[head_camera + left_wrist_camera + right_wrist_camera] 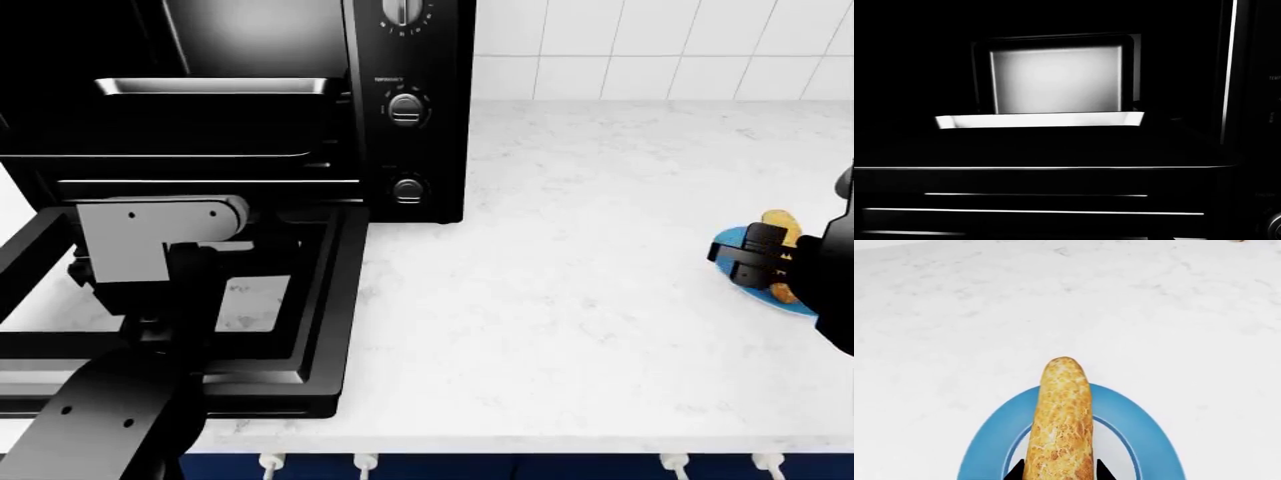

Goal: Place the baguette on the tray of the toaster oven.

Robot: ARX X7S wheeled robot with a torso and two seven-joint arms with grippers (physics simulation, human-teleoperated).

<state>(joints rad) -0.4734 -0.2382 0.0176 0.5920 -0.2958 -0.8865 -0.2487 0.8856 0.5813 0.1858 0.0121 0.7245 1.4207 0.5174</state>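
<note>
1 baguette [1061, 420] on 1 plate [1131, 430] | 1 tray [214, 87] | right end effector [1059, 471] straddling baguette, grip unclear | left unclear

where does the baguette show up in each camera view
Head view: baguette at the far right edge, on the blue plate, partly behind the right gripper.
Right wrist view: baguette bottom centre, on that plate.
Left wrist view: absent.
Shared landmark: the blue plate.

Baguette [1061, 420] near end cut off by frame edge; right gripper [763, 262] jaws mostly out of wrist view, grip unclear. Left gripper [158, 325] jaws hidden under arm. Toaster oven [400, 100] top cropped.
</note>
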